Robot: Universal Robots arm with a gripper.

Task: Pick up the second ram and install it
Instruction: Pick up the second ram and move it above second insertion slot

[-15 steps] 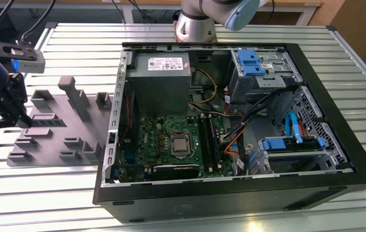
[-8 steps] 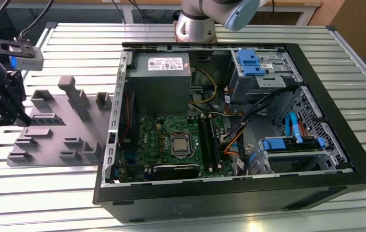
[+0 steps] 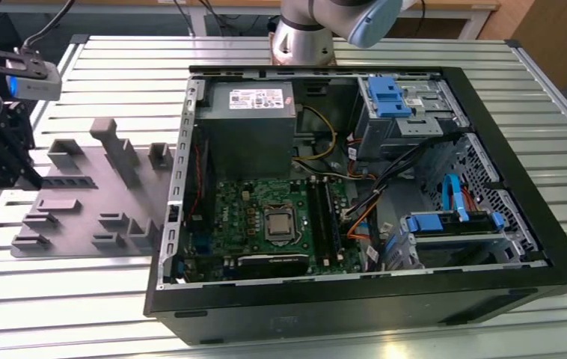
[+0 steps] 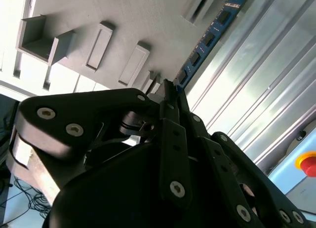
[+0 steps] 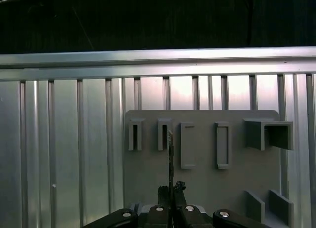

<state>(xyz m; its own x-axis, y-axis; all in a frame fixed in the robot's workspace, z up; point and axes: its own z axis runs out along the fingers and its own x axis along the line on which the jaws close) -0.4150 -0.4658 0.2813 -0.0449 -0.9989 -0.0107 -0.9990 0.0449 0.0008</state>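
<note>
In the second wrist view the second ram [image 4: 210, 38], a thin blue stick with black chips, runs out from between my black fingertips. My gripper [image 4: 170, 87] is shut on its end. In the first wrist view I see the ram [image 5: 171, 154] edge-on as a thin upright line above the gripper [image 5: 171, 189], in front of the grey tray [image 5: 202, 173] and its slots. In the exterior view the gripper [image 3: 4, 161] hangs at the far left, beside the grey tray [image 3: 84, 206], well away from the green motherboard [image 3: 263, 221] in the open computer case.
The black computer case [image 3: 523, 247] lies open on the ribbed metal table [image 3: 114, 67]. It holds a grey power supply [image 3: 248, 120], blue drive brackets [image 3: 393, 97] and loose cables [image 3: 384, 187]. Upright blocks stand on the tray. The arm's base [image 3: 304, 37] is behind the case.
</note>
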